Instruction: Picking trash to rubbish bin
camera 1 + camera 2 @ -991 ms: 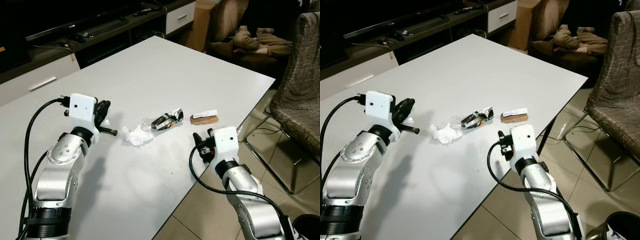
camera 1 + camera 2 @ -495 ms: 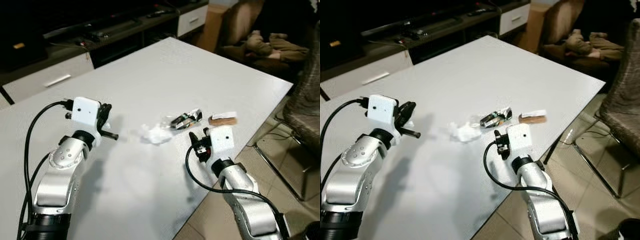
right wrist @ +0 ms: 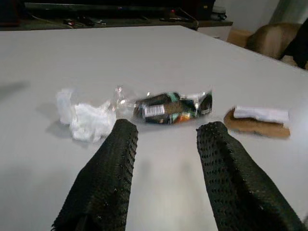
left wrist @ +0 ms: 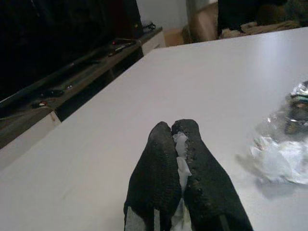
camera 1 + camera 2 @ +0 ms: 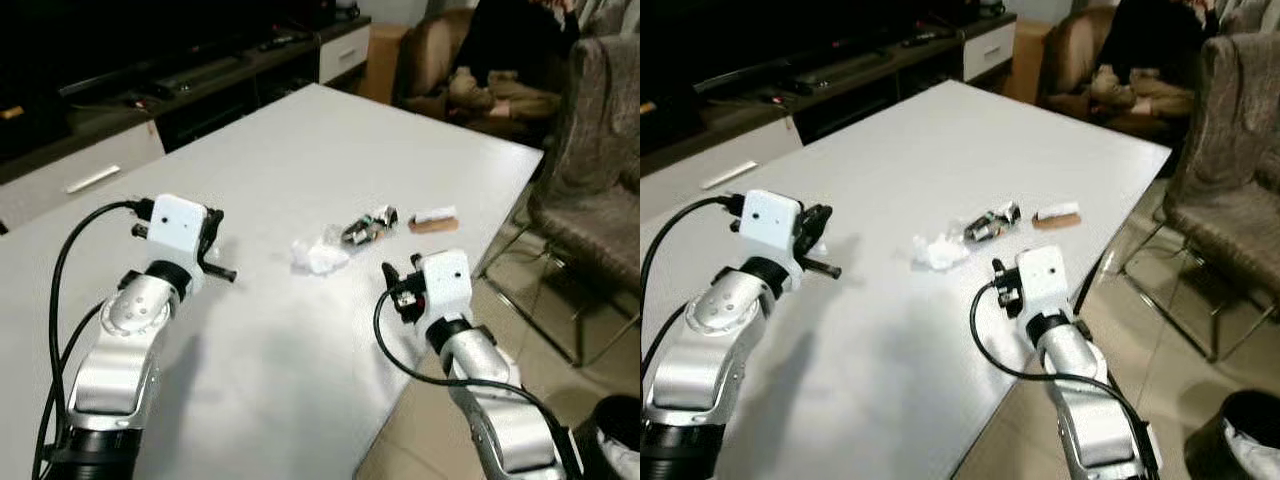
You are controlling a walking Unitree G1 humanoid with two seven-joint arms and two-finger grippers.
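Holding a scrap of white tissue pinched between its two black fingers, the left gripper hangs above the white bench, jaws clamped on the paper so it cannot drop on the way to the bin. The right gripper sits low over the bench's near edge with its jaws wide, and its wrist view looks straight between the fingers at the remaining litter, which reads as lining up for the next pick. That litter lies in a loose row near the bench's right side: a crumpled white tissue, just beside it a clear plastic wrapper with dark printed contents, and a little apart a brown snack piece with white paper on top. All three rest flat and untouched. The rubbish bin, dark with a pale liner, stands on the tiled floor to the robot's right, well apart from the bench, so a turn will likely be needed. A chair stands past the bench's right edge, and a person's legs rest on a sofa beyond
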